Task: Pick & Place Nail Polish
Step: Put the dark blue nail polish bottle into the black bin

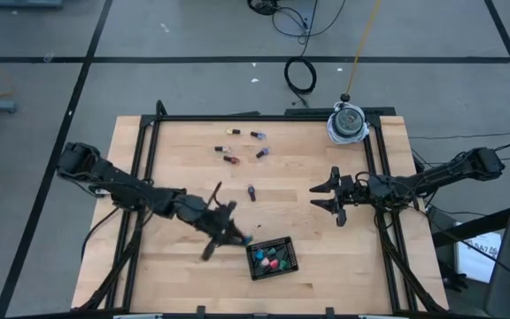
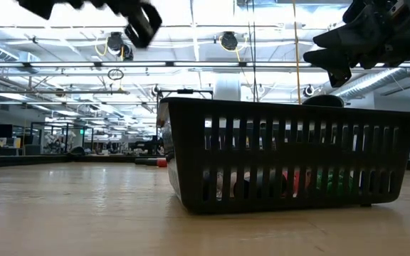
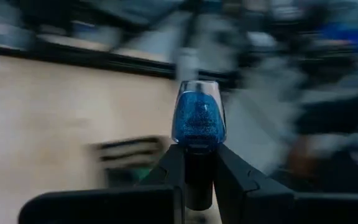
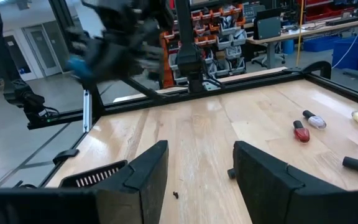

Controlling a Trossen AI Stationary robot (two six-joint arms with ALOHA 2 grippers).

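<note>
High view, table (image 1: 184, 151): wooden top in a black frame, both arms reaching in from the sides.
Tray (image 1: 288, 246): black slatted basket near the front edge, already carrying several coloured bottles; in the low view a tall dark wall (image 2: 283, 153) with colours glimpsed through the slats.
Left gripper (image 1: 230, 232): just beside the tray's near corner, above the table; closed on the dark cap of a blue bottle (image 3: 198, 118), body sticking out past the fingertips.
Right gripper (image 1: 330, 197): waiting well apart over the table's right half, fingers spread wide, nothing between them.
Step in hand, as judged: carrying the blue bottle to the tray. Best done by centring over a free cell before letting go, low enough to stop a bounce, with fingers clear of the rim.
Loose nail polish (image 1: 230, 159): scattered across the far half of the table, plus one bottle (image 1: 251, 192) nearer the middle.
Obstacles: tray wall and bottles already inside; free cells not discernible.
White roll (image 1: 348, 122): at the far right corner, out of the way.
</note>
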